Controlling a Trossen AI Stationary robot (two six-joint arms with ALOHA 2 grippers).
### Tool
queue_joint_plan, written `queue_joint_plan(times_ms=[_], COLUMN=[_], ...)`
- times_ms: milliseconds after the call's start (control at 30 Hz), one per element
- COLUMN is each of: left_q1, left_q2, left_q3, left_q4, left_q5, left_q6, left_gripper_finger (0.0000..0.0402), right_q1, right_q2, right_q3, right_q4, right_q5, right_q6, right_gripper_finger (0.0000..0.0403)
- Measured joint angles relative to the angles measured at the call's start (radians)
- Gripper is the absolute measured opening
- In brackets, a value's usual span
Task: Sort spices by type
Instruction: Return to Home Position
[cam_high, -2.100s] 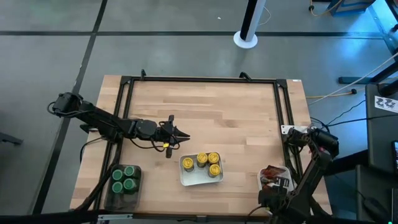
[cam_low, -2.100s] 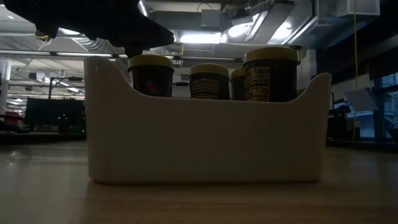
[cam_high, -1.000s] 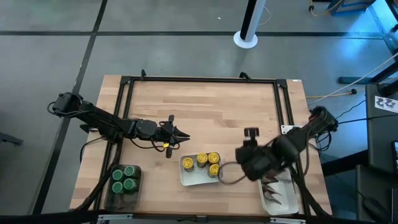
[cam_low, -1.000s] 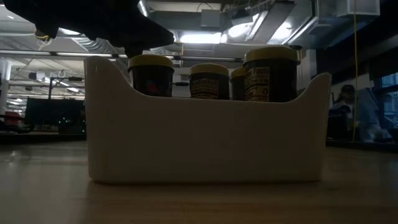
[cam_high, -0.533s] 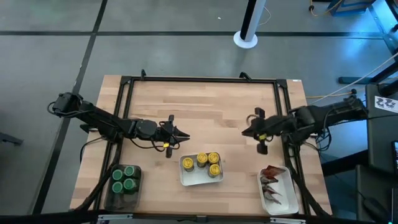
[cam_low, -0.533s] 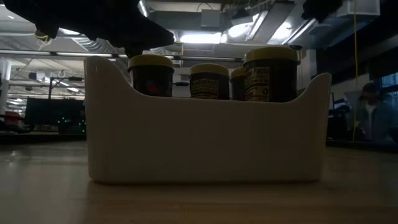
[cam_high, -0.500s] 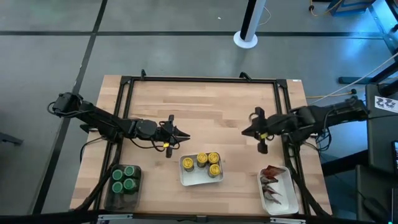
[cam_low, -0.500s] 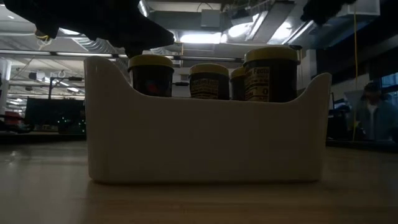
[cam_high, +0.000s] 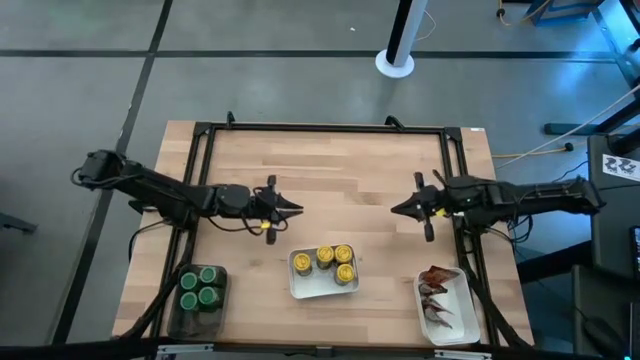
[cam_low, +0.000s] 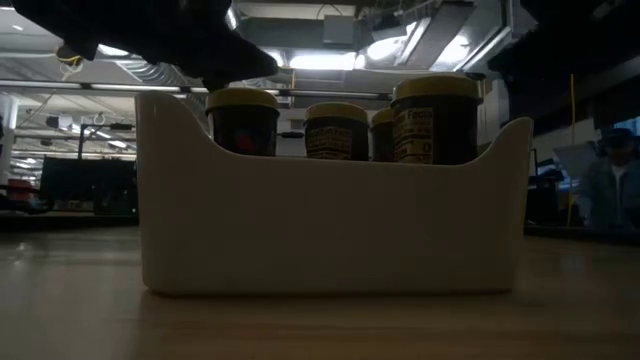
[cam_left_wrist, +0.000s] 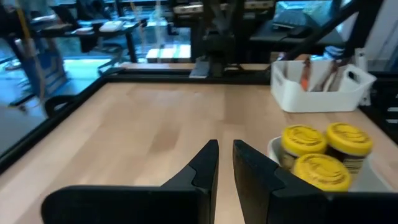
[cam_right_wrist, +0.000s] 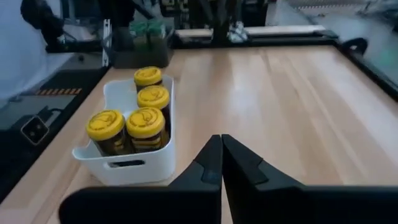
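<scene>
Well apart above the table (cam_high: 340, 170), left tool (cam_high: 292, 208) and right tool (cam_high: 396, 210).

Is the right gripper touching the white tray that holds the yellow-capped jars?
Apart. The high view shows bare table between the right gripper and the white tray.

The wooden surface (cam_high: 330, 180) is carrying three containers along its near edge: a dark bin (cam_high: 200, 322) is sitting at the left corner, a white tray (cam_high: 305, 285) near the middle, and a second white tray (cam_high: 470, 310) at the right corner.
</scene>
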Motion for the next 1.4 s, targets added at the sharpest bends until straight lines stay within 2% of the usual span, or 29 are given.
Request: queue_joint_plan(times_ms=[233,400,600,833,1133,1400], left_q1=[0.042,0.045,0.059,0.062,0.061,0.061], left_q2=[-0.207,-0.388,-0.604,-0.780,-0.957,-1.035], left_q3=[-0.006,-0.104,-0.232,-0.295,-0.297,-0.298], left_q4=[-0.213,-0.231,-0.243,-0.328,-0.500,-0.557], left_q5=[-0.001,0.000,0.000,0.000,0.001,0.090], left_q6=[0.017,0.054,-0.001,-0.032,-0.060,-0.051], left_gripper_finger=[0.0040,0.0040,0.0040,0.0040,0.0040,0.0040], right_q1=[-0.063,-0.060,-0.060,-0.060,-0.060,-0.060], right_q2=[-0.179,-0.314,-0.416,-0.470,-0.491,-0.490], right_q3=[-0.115,-0.175,-0.236,-0.314,-0.364,-0.428], right_q4=[0.029,0.026,0.038,0.086,0.108,0.216], right_q5=[-0.057,-0.039,-0.037,-0.020,-0.001,-0.002], right_q6=[0.007,0.008,0.035,0.060,0.078,0.087], right_gripper_finger=[0.0009,0.0009,0.0009,0.0010,0.0010,0.0010])
